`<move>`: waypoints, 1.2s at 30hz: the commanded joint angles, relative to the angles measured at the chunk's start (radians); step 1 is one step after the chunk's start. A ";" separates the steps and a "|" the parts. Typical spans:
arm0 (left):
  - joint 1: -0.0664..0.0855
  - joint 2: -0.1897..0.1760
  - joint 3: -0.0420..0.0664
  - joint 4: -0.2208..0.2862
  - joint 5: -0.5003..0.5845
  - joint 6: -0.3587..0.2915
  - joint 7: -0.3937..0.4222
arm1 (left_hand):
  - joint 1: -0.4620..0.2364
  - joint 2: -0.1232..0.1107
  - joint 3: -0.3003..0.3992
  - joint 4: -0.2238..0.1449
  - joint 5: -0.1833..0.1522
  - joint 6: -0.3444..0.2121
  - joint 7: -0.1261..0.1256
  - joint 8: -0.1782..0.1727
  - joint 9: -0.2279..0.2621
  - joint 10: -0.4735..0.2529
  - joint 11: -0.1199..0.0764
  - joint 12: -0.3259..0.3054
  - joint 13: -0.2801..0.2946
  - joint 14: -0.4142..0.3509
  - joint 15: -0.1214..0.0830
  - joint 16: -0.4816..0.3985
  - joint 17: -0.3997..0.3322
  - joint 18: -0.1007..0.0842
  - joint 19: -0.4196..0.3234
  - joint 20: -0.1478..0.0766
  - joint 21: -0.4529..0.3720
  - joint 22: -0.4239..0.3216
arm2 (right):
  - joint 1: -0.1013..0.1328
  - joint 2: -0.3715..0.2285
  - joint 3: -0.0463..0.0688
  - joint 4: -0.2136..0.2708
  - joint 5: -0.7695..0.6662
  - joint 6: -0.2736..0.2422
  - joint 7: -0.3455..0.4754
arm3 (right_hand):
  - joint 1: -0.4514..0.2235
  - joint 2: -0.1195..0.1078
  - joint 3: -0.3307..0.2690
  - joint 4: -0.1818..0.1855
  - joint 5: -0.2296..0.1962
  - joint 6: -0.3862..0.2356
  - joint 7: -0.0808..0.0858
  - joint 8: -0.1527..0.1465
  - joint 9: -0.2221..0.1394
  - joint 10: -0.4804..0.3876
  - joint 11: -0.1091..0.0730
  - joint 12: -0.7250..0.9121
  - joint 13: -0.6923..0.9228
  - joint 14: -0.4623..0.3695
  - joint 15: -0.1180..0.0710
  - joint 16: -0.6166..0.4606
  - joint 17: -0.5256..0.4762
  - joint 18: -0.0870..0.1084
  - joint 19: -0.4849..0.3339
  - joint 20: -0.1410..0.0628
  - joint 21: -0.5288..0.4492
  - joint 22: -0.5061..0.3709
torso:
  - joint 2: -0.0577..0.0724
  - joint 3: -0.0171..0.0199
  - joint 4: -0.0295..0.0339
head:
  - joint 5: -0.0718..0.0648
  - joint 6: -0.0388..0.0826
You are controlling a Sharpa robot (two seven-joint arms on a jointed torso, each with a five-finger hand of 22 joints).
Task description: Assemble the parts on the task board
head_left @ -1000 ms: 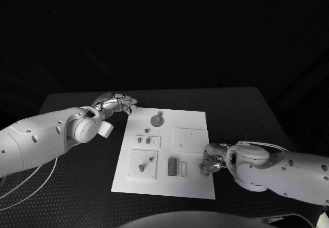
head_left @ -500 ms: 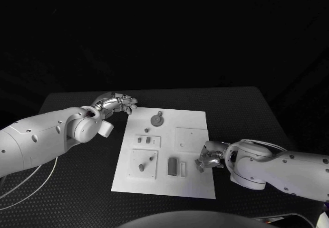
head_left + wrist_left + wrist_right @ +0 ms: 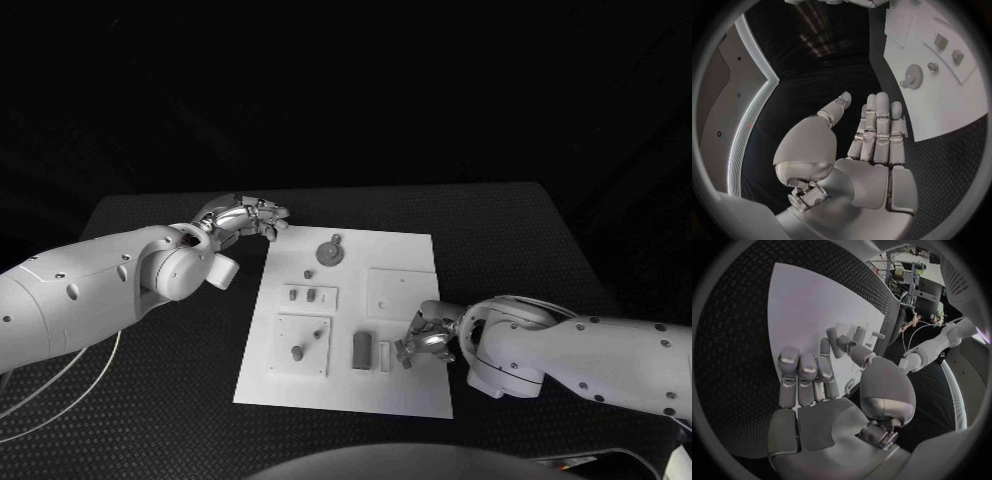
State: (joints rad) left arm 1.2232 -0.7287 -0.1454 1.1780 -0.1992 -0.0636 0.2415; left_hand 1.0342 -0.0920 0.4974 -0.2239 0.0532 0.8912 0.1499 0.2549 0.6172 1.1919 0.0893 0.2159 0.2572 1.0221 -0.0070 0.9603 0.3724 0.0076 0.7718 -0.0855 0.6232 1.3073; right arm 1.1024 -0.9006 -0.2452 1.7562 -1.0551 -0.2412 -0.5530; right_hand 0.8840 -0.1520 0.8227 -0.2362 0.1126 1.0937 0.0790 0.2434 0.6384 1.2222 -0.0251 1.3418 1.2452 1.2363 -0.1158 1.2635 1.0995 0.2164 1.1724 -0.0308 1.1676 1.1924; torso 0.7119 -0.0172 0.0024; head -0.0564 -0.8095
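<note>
White task board [image 3: 404,385]: I see it mid-table, between both hands.
Right hand [image 3: 424,340]: over the board's right edge, fingers mostly closed, holding a small dark part, tips just beside the dark block [image 3: 362,350].
Left hand [image 3: 242,217]: off the far-left corner, fingers straight, together, empty.

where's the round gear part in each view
Head view: the round gear part sits at the far end of the task board, near the left hand.
Left wrist view: it lies on the board beyond the fingertips.
Right wrist view: I cannot pick it out.
Shared landmark: the white task board.
</note>
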 commanded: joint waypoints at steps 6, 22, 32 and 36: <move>0.001 0.004 0.001 0.003 -0.016 0.001 0.002 | -0.002 -0.002 0.000 0.001 -0.001 0.003 0.008 -0.005 0.001 -0.007 0.001 0.004 -0.002 -0.006 0.001 -0.006 0.002 -0.004 -0.002 -0.018 -0.004 0.011 | -0.007 0.029 0.000 -0.016 0.068 0.007 0.011 | -0.017 0.002 -0.011 -0.002 0.018 -0.004 0.006 0.001 -0.003 -0.005 0.002 -0.005 0.003 -0.002 -0.004 -0.005 0.004 0.045 -0.002 -0.006 0.007 -0.002 | 0.000 0.0011 0.0025 | 0.001 0.005; 0.001 0.005 0.001 -0.002 -0.022 -0.006 -0.012 | -0.003 -0.003 0.000 0.002 -0.001 0.003 0.008 -0.005 0.001 -0.007 0.001 0.005 -0.002 -0.006 0.001 -0.006 0.002 -0.004 -0.002 -0.018 -0.004 0.012 | -0.015 0.050 0.000 -0.031 0.075 0.019 0.022 | -0.028 -0.002 -0.025 -0.007 0.022 -0.007 0.007 0.001 -0.006 -0.008 0.003 -0.008 0.008 -0.004 -0.004 -0.008 0.009 0.045 -0.004 -0.008 0.008 -0.003 | 0.000 0.0011 0.0010 | 0.006 0.007; 0.001 0.004 0.001 -0.001 -0.024 -0.007 -0.015 | -0.002 -0.003 0.001 0.002 -0.001 0.003 0.008 -0.005 0.001 -0.007 0.001 0.005 -0.002 -0.005 0.001 -0.006 0.003 -0.004 -0.001 -0.019 -0.004 0.013 | -0.015 0.057 0.000 -0.030 0.095 0.001 0.039 | -0.044 -0.002 -0.037 0.002 0.019 -0.006 0.007 0.003 -0.008 -0.007 0.003 -0.009 0.012 -0.005 -0.004 -0.010 0.012 0.045 -0.005 -0.009 0.008 -0.005 | 0.000 -0.0005 0.0010 | 0.013 0.011; 0.001 0.004 0.001 -0.002 -0.024 -0.007 -0.014 | -0.001 -0.003 0.001 0.002 -0.001 0.003 0.008 -0.005 0.002 -0.008 0.000 0.005 -0.002 -0.005 0.001 -0.006 0.003 -0.004 0.000 -0.019 -0.004 0.013 | -0.015 0.058 0.000 -0.030 0.107 -0.007 0.045 | -0.059 -0.001 -0.043 0.014 0.014 -0.003 0.005 0.005 -0.010 -0.008 0.002 -0.012 0.012 -0.004 -0.004 -0.011 0.014 0.045 -0.006 -0.009 0.008 -0.006 | 0.000 -0.0003 0.0008 | 0.014 0.012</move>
State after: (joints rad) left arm 1.2232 -0.7257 -0.1453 1.1748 -0.2191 -0.0676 0.2241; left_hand 1.0342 -0.0921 0.4974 -0.2239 0.0532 0.8948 0.1535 0.2549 0.6178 1.1920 0.0893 0.2159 0.2563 1.0221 -0.0070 0.9603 0.3741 0.0076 0.7718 -0.0855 0.6232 1.3077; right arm 1.0882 -0.8442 -0.2453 1.7248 -0.9675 -0.2412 -0.5299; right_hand 0.8314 -0.1521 0.7792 -0.2259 0.1316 1.0902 0.0824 0.2468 0.6299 1.2184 -0.0214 1.3338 1.2564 1.2347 -0.1135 1.2556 1.1129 0.2169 1.1679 -0.0341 1.1713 1.1873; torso 0.7116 -0.0172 0.0032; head -0.0421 -0.7986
